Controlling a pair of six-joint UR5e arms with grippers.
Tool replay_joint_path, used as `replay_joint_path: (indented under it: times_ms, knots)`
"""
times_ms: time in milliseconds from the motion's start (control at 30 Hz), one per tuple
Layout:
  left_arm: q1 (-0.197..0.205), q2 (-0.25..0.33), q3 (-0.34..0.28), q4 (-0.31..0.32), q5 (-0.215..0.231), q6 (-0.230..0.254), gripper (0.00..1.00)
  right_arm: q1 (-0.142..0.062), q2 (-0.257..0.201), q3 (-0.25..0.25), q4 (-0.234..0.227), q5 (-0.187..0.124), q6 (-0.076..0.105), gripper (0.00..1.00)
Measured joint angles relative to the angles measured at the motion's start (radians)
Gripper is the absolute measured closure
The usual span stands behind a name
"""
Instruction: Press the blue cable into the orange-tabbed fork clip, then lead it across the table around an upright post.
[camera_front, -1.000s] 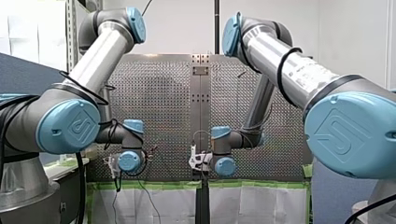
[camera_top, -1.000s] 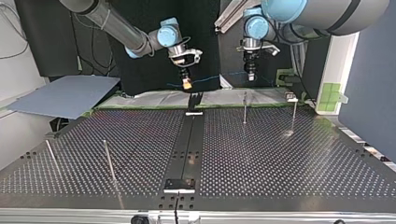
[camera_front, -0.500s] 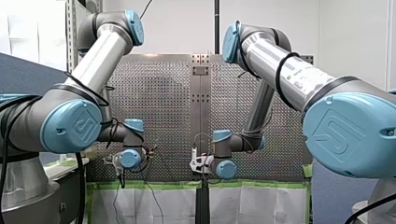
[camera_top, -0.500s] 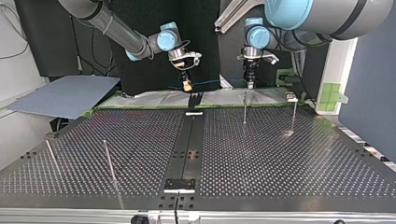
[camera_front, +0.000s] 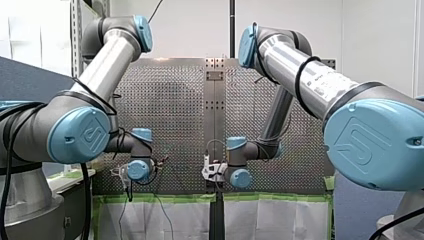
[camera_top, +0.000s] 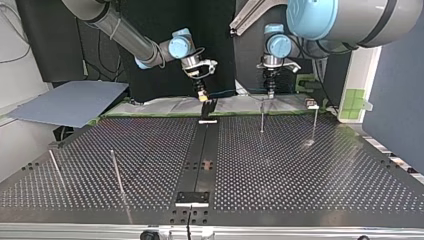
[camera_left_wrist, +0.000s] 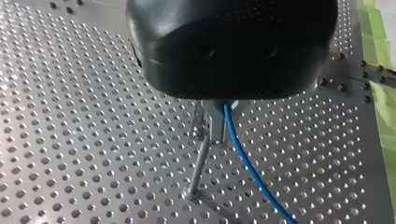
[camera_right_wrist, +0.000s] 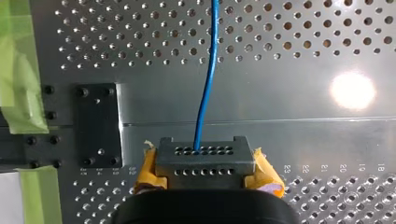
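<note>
Near the fork clip (camera_top: 210, 106), my right gripper (camera_top: 203, 97), clamping the blue cable (camera_right_wrist: 205, 84), has dropped.

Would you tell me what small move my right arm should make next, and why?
Probably lower my right gripper a little: it holds the blue cable just above the fork clip, and the cable seems not yet seated between its prongs.

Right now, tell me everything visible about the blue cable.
Thin, smooth blue cable, plastic-looking jacket. In the right wrist view it runs nearly straight over the perforated table to a dark holed block flanked by orange tabs. In the left wrist view it leaves my left gripper, pinched in its fingers, curving past an upright post, apart from it.
</note>
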Motion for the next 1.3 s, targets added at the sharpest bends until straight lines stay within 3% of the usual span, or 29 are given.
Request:
replay_joint_path:
  times_ms: [567,1300]
  knots:
    - [0.033,-0.007,0.088,-0.098,0.044,-0.036,1.00,-0.013,0.009,-0.014,0.009,-0.002,-0.006,1.00]
    - [0.079,-0.007,0.139,-0.151,0.084,-0.073,1.00,-0.026,0.012,-0.020,0.015,-0.001,-0.016,1.00]
